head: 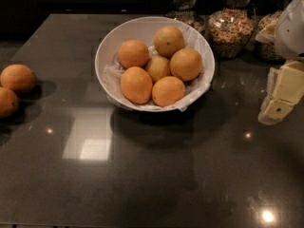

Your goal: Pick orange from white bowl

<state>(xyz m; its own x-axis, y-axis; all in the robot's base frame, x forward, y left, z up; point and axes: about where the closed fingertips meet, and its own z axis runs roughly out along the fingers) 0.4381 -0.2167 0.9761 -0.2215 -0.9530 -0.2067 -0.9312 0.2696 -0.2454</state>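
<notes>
While six oranges (136, 84) fill the paper-lined white bowl (107, 45), the gripper (278, 103) hovers nearby, fully open.

No text, label, brand, number or sign can be read. The large round white bowl with its crumpled paper lining (102, 51) carries no lettering, and neither do the round orange fruits (136, 84) piled in it. The clear glass jars of grain (230, 30) just behind the bowl show no legible label. The cream-coloured plastic gripper (275, 109), to the right of the bowl, bears only a small dark dot.
</notes>
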